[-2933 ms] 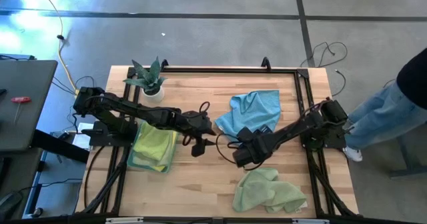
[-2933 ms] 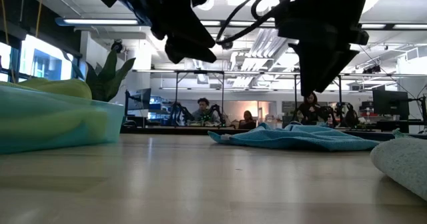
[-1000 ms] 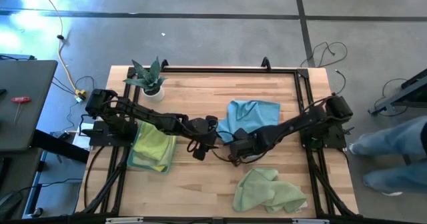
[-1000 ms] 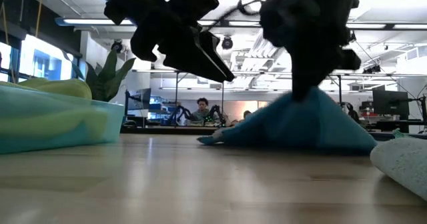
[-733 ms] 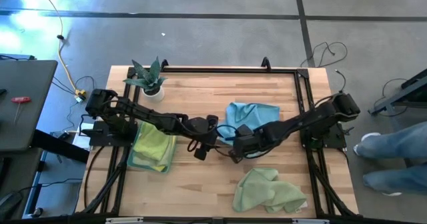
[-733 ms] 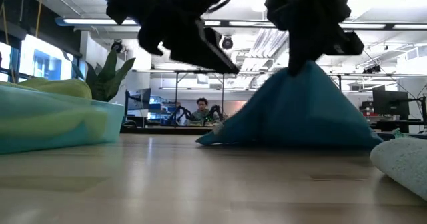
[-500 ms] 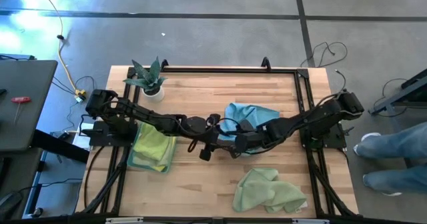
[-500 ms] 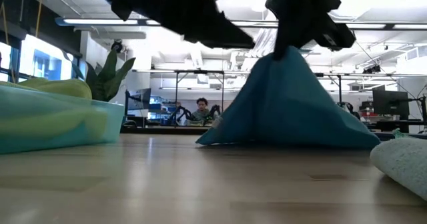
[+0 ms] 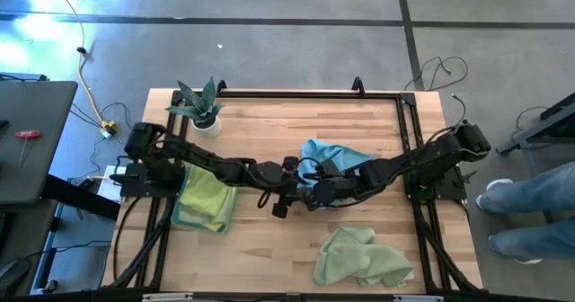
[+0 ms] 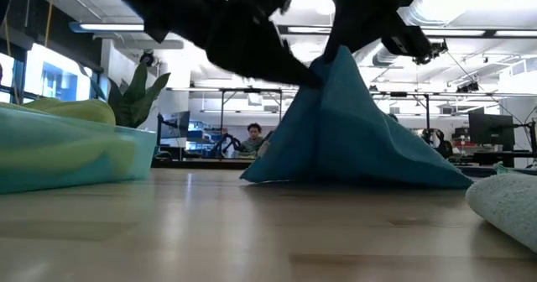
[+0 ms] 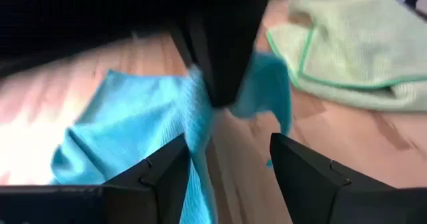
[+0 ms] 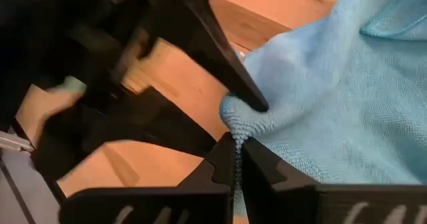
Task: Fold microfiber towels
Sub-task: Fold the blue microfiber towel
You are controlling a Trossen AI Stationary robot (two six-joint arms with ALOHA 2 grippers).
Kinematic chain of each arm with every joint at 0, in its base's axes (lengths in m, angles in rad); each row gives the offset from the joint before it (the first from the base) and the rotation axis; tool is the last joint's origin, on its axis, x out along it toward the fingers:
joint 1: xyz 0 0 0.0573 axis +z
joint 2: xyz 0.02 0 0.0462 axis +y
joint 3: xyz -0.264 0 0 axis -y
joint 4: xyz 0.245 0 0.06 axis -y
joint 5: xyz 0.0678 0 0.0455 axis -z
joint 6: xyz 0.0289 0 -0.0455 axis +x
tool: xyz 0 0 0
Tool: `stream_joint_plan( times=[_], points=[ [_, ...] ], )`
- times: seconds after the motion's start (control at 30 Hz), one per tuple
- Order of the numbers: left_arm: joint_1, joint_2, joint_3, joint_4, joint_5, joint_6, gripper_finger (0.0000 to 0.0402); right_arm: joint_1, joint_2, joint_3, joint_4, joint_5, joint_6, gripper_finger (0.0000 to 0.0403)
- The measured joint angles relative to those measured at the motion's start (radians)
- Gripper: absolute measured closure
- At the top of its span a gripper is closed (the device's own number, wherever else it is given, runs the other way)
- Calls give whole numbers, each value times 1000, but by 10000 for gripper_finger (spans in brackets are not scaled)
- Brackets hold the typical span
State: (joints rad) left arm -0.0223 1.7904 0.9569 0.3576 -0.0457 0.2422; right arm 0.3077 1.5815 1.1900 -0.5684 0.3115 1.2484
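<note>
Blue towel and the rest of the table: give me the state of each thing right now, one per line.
blue towel: one edge pinched and lifted into a tent, the rest on the table
right gripper: shut on the blue towel
left gripper: open, at the lifted edge
pale green towel: crumpled, lying loose
yellow towel: folded, in a teal bin
potted plant: upright

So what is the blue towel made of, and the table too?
The blue towel looks like soft microfiber cloth: matte, with a fine woven rib and a stitched edge, and it drapes in a tent where the right end effector pinches it. The table looks like pale wood planks with visible grain and a slight sheen, probably sealed.
</note>
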Motion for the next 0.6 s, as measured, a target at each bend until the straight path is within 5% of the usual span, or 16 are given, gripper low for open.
stream_joint_plan(
  times=[0.2, 0.6],
  points=[
    [-14, 23, 0, -8, -145, -27, 209, 0, 0, 0, 15, 8, 0, 403],
    [-27, 23, 0, -83, -112, -56, 209, 0, -1, 0, 52, -4, -17, 403]
  ],
)
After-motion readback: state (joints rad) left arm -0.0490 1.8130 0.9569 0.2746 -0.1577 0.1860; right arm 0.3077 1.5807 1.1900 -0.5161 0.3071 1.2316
